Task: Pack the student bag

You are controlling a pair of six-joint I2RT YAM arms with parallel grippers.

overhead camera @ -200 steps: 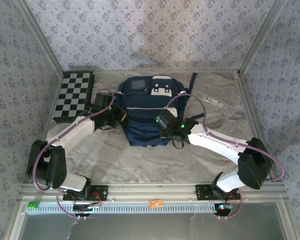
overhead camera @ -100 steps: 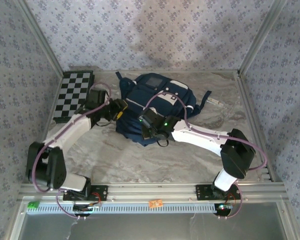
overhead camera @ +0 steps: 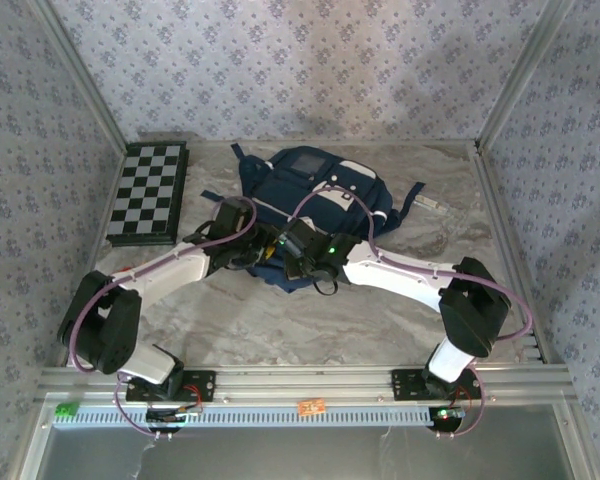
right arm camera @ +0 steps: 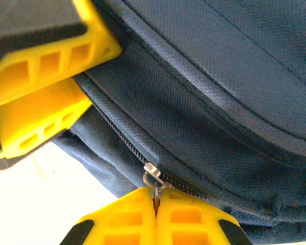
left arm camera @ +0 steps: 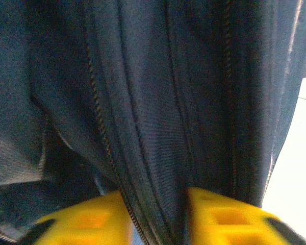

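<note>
The student bag (overhead camera: 315, 195), a navy backpack with white patches, lies at the table's back centre, turned slightly. Both grippers meet at its near left edge. My right gripper (overhead camera: 286, 262) (right arm camera: 155, 196) is shut on the metal zipper pull (right arm camera: 154, 176) of a zip along the bag's edge. My left gripper (overhead camera: 264, 250) (left arm camera: 158, 204) is closing on a fold of the bag's fabric, with the zip track running between its yellow fingers (left arm camera: 86, 217). In the right wrist view the left gripper's fingers (right arm camera: 46, 66) sit just beside the same seam.
A black-and-white chessboard (overhead camera: 148, 192) lies at the back left. A small pale object (overhead camera: 427, 203) rests on the marble to the right of the bag. Patterned walls and metal posts close in the table on three sides.
The bag has turned. My left gripper left the bag's left side, opened, moved in beside the right gripper and is closing on the fabric. The right gripper keeps the zipper pull.
</note>
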